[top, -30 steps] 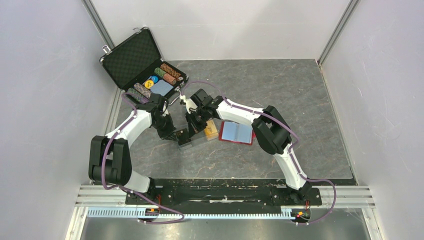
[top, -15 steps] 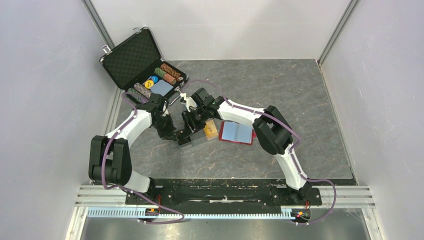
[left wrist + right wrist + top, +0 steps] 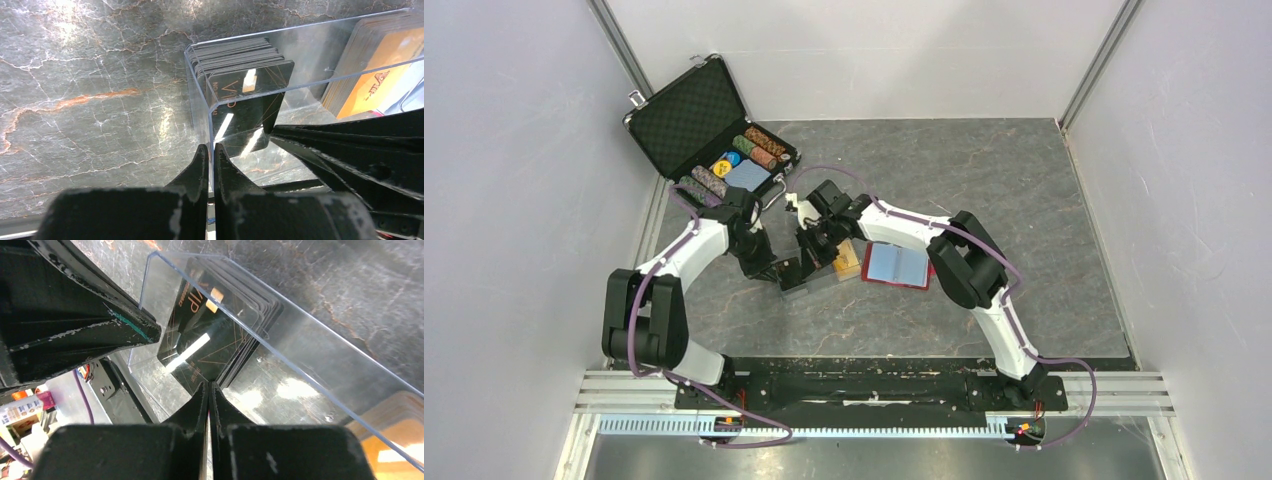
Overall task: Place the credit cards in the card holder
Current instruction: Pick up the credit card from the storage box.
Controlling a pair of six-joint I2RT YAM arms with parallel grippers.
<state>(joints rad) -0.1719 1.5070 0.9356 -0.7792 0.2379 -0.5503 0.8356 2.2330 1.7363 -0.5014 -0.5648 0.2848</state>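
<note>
I am seeing the orange-gold plastic credit cards standing as a small stack inside a clear acrylic box on the grey marble-patterned table. They are sitting just left of the red leather-like folding card holder, which is lying open and flat, showing a pale blue face inside.

The left gripper is clenching on the corner wall of the clear acrylic box. A stack of black cards is standing on edge inside that box. The right gripper is showing its fingers pressed tight together, with the tips at the lower edge of the front black card. I cannot tell whether a card is being pinched there.

From above, both grippers are covering most of the box, and the right arm's elbow is cutting off the card holder's right edge. In the wrist views the orange-gold cards are appearing only through the acrylic and running off the frame. They are sitting inside the box, not behind it.

Gold "VIP" lettering is reading clearly on the front black card. The top orange card is carrying similar letters, partly cut off.
</note>
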